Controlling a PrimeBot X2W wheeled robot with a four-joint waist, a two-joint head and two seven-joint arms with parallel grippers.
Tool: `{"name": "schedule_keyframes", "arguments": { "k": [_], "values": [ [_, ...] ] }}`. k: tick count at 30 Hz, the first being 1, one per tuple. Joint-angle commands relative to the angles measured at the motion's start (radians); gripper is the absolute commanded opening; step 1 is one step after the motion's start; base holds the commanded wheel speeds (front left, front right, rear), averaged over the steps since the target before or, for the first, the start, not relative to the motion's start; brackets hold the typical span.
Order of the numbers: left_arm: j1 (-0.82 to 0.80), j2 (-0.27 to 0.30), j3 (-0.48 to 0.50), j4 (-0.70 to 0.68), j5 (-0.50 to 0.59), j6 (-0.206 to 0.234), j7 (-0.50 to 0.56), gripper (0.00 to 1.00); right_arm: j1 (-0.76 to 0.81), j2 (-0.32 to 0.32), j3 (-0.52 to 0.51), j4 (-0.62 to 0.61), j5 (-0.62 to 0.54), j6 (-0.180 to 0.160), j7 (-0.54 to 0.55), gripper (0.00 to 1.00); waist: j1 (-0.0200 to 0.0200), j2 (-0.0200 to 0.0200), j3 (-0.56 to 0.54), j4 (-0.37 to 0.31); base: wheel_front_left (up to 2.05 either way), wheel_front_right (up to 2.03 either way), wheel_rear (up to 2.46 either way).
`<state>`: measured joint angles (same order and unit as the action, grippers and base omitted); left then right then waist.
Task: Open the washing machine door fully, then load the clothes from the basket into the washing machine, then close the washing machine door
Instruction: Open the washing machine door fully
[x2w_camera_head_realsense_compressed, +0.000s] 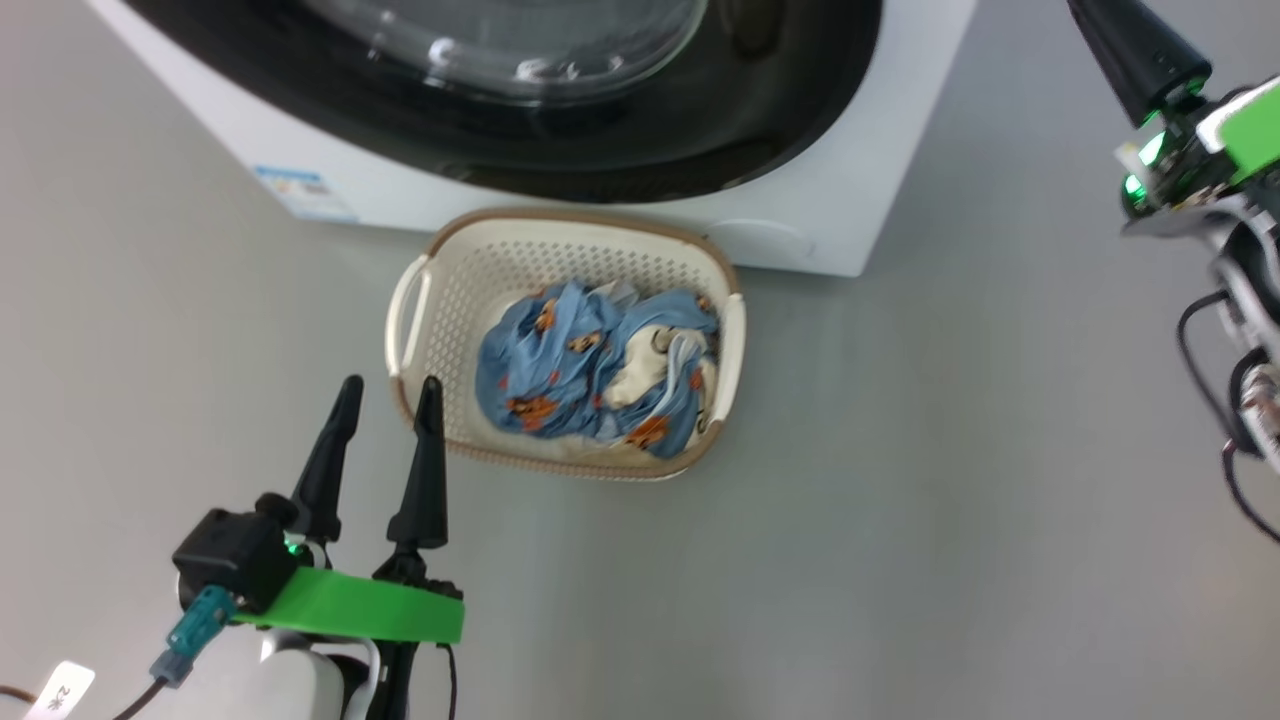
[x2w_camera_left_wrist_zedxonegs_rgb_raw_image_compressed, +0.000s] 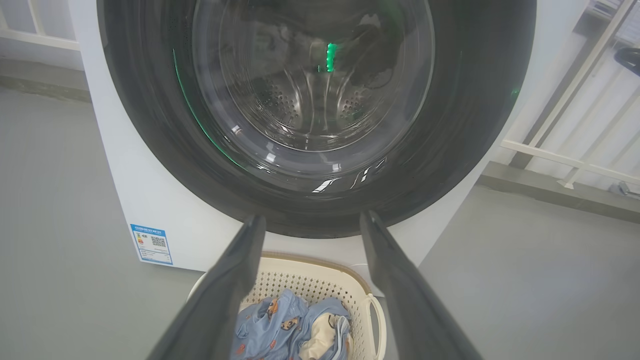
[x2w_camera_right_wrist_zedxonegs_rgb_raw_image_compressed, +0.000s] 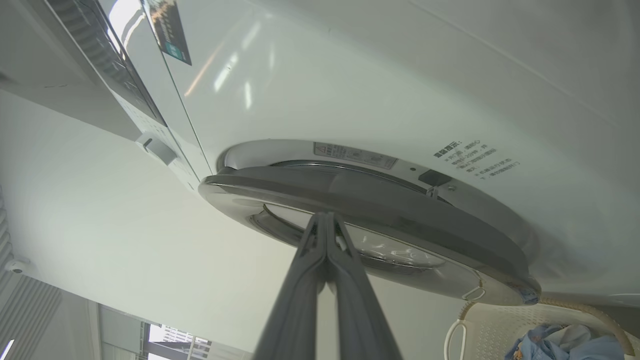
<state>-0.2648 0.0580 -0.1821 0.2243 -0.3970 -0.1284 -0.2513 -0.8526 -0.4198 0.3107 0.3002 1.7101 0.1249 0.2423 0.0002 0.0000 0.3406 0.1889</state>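
Right pincer (x2w_camera_right_wrist_zedxonegs_rgb_raw_image_compressed: 325, 217) (closed tight, empty) should hook the washing machine door (x2w_camera_right_wrist_zedxonegs_rgb_raw_image_compressed: 385, 200) edge and pull slowly; left pincer (x2w_camera_head_realsense_compressed: 391, 390) is spread wide, empty.

The grey floor (x2w_camera_head_realsense_compressed: 950, 500) carries a white washing machine (x2w_camera_head_realsense_compressed: 830, 230). A cream basket (x2w_camera_head_realsense_compressed: 470, 270) stands on the floor just in front of the machine's base.
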Motion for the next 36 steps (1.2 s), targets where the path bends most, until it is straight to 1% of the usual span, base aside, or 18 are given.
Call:
{"name": "schedule_keyframes", "arguments": {
  "k": [1,6,12,14,24,31,36],
  "values": [
    [-0.026,0.013,0.026,-0.022,-0.007,-0.002,-0.010,1.00,-0.026,-0.009,-0.012,-0.012,0.017,0.006,0.022,0.00,-0.0002,0.0000,0.054,0.054,0.00,0.00,0.00],
    [-0.050,0.005,0.010,-0.025,-0.017,-0.002,-0.010,1.00,-0.096,-0.021,-0.059,0.070,0.039,0.006,0.147,0.00,-0.0002,0.0000,0.096,0.091,0.00,0.00,0.00],
    [-0.077,-0.002,-0.011,-0.028,-0.027,-0.002,-0.010,1.00,-0.182,-0.021,-0.071,0.156,0.054,0.006,0.281,0.00,-0.0002,0.0000,0.140,0.125,0.00,0.00,0.00],
    [-0.087,-0.003,-0.021,-0.029,-0.031,-0.002,-0.010,1.00,-0.213,-0.022,-0.075,0.174,0.050,0.006,0.307,0.00,-0.0002,0.0000,0.154,0.137,0.00,0.00,0.00],
    [-0.114,-0.007,-0.050,-0.044,-0.067,-0.002,-0.010,1.00,-0.326,-0.010,-0.071,0.217,-0.014,0.006,0.350,0.00,-0.0002,0.0000,0.211,0.170,0.00,0.00,0.00],
    [-0.123,-0.008,-0.058,-0.044,-0.083,-0.002,-0.010,1.00,-0.346,0.005,-0.060,0.225,-0.044,0.006,0.369,0.00,-0.0002,0.0000,0.220,0.178,0.00,0.00,0.00],
    [-0.120,-0.008,-0.062,-0.037,-0.089,-0.002,-0.010,1.00,-0.328,0.018,-0.053,0.224,-0.050,0.006,0.398,0.00,-0.0002,0.0000,0.204,0.178,0.00,0.00,0.00]
  ]
}}
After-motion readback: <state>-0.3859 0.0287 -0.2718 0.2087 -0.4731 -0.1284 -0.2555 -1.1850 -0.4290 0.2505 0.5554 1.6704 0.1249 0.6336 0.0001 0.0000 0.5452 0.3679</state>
